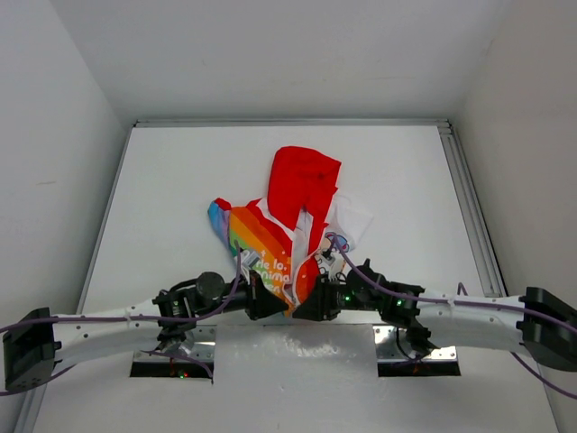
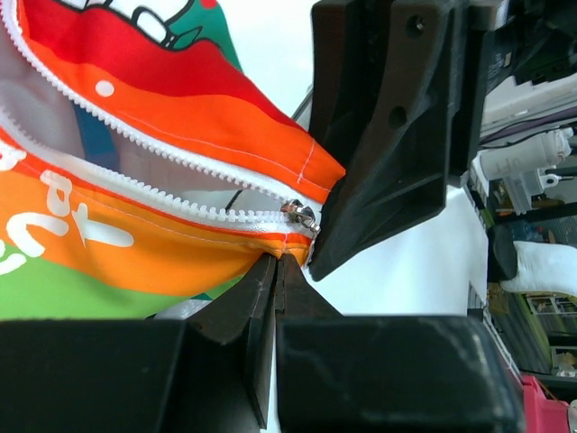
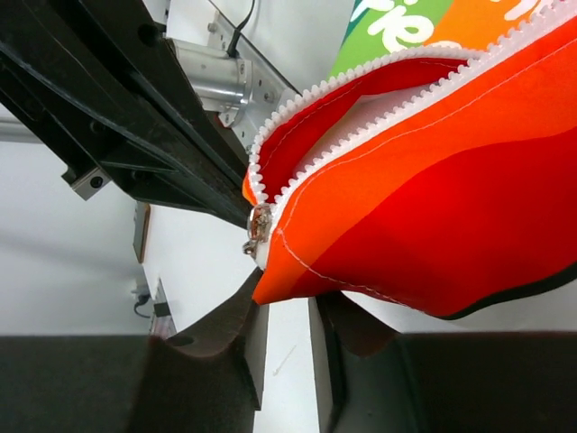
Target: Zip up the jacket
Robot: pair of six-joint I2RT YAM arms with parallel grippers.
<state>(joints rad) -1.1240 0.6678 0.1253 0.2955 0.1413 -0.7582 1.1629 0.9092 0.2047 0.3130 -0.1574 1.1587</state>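
Now we see the jacket (image 1: pixel 297 216) in the middle of the table (image 1: pixel 180 180), its near edge pinched tight in our left gripper (image 2: pixel 278 271), while our right gripper (image 3: pixel 284 316) has its fingers a little apart at that edge.

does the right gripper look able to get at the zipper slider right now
Probably yes: the zipper slider sits exposed at the jacket's hem, just beyond the right gripper's parted fingers with nothing between. The left gripper pinches the hem close by, so room is tight.
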